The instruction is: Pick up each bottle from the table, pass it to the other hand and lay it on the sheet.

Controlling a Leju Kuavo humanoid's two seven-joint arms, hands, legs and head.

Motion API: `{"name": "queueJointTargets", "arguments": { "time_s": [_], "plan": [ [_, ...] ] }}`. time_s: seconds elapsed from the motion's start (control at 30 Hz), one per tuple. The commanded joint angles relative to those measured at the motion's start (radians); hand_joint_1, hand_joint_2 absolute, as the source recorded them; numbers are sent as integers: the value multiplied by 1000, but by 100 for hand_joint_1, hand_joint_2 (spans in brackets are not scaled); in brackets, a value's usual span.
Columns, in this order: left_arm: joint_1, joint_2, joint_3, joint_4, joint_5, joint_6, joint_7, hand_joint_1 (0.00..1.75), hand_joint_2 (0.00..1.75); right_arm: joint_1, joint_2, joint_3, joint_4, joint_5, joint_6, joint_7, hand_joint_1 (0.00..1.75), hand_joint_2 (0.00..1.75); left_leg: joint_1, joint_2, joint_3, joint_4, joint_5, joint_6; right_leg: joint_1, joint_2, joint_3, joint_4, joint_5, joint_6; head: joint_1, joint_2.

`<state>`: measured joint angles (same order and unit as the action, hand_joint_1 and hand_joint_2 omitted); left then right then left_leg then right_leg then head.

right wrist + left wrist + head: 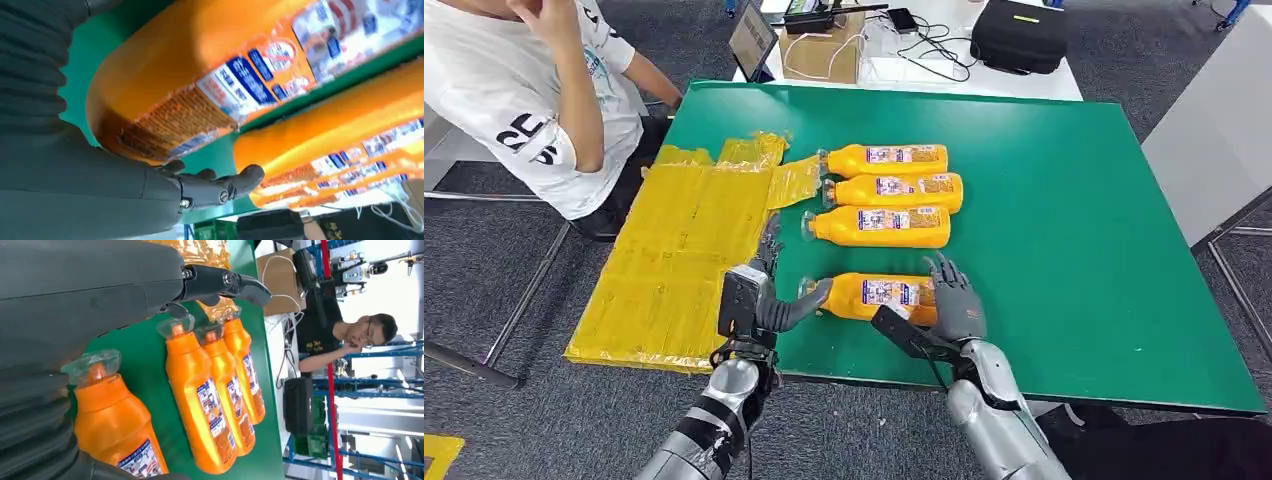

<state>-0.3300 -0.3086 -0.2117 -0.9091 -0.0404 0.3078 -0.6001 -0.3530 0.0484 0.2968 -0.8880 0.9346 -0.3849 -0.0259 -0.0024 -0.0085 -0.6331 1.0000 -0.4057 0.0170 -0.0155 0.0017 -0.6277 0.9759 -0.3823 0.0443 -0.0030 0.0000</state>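
Four orange bottles lie on their sides on the green table (1064, 230). The nearest bottle (879, 296) (112, 425) (200, 65) lies between my two hands, cap toward the yellow sheet (684, 250). My left hand (759, 295) (75, 300) is at its cap end with fingers apart, the thumb reaching to the neck. My right hand (954, 300) (100, 190) stands at its base with fingers spread against it, not closed around it. The other three bottles (879, 227) (200, 405) lie side by side farther back.
A person in a white shirt (524, 90) sits at the table's far left corner, beside the sheet. Behind the table are a laptop (752, 40), a cardboard box (824, 50) and a black case (1019, 35). The table's front edge runs just under my hands.
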Motion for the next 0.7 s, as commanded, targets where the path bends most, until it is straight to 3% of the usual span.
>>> {"name": "queueJointTargets", "arguments": {
  "time_s": [0.03,0.1,0.13,0.17,0.2,0.33,0.7],
  "plan": [
    [-36,3,8,53,10,-27,15,0,175,-118,-30,93,219,64,72,69,0,175,0,1,4,-1,-1,-1,0,0,3,-1,-1,-1,0,0],
    [-35,4,11,48,14,-35,16,0,175,-137,-30,107,255,73,106,74,0,175,1,1,5,0,-2,-1,1,1,5,-1,-2,-1,0,0],
    [-36,6,9,49,16,-43,16,0,175,-150,-28,109,278,61,141,69,49,175,0,1,4,-1,-1,-1,0,0,4,-1,-1,-1,0,0],
    [-39,7,11,54,18,-48,17,0,175,-160,-27,103,294,36,180,51,166,175,1,1,7,0,-3,-1,1,0,7,-1,-2,-2,0,0],
    [-45,7,14,67,18,-51,22,0,175,-165,-32,111,304,29,189,45,175,175,1,1,6,0,-2,-1,1,1,6,-1,-2,-1,0,0],
    [-101,15,5,135,-19,-46,28,0,175,-192,-35,123,352,4,215,37,175,175,1,1,8,-1,-1,-1,1,0,8,-2,-1,-1,0,0],
    [-128,33,14,165,-66,-30,60,0,175,-191,-34,94,279,-51,147,-2,175,175,1,1,15,-1,-1,0,1,0,15,-2,-1,-1,0,0]
  ]
}}
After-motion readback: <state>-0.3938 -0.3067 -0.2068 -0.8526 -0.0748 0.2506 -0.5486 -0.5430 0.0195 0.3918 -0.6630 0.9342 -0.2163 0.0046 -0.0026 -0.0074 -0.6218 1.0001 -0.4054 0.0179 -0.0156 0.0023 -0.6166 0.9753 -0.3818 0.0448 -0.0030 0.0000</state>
